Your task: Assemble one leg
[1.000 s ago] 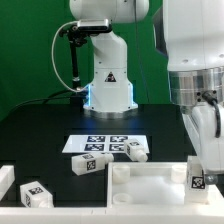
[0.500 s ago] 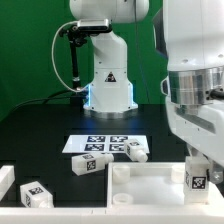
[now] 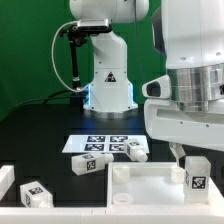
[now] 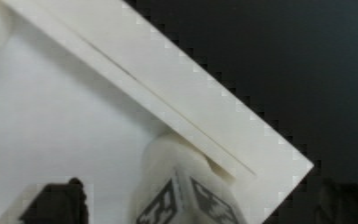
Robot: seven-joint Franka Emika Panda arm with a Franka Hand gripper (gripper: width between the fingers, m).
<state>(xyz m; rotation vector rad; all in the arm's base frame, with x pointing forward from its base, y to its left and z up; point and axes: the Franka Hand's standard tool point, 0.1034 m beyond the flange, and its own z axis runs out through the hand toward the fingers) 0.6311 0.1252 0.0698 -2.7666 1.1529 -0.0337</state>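
Observation:
A leg (image 3: 196,176), a small white block with a tag, stands upright at the corner of the large white tray piece (image 3: 150,183) on the exterior view's right. My gripper (image 3: 195,160) hangs right over it. In the wrist view the leg (image 4: 185,190) sits between the jaws beside the tray piece's raised rim (image 4: 194,100). A dark finger (image 4: 60,205) stands apart from the leg with a gap, so the gripper (image 4: 185,212) is open around it. Three more legs lie loose: two by the marker board (image 3: 87,165) (image 3: 137,151) and one at the front (image 3: 35,193).
The marker board (image 3: 100,142) lies flat on the black table behind the tray piece. The robot base (image 3: 108,80) stands at the back. A white block (image 3: 5,181) sits at the exterior view's left edge.
The hand has turned about its vertical axis above the leg. The leg and its tag have stayed in the same place at the tray piece's corner.

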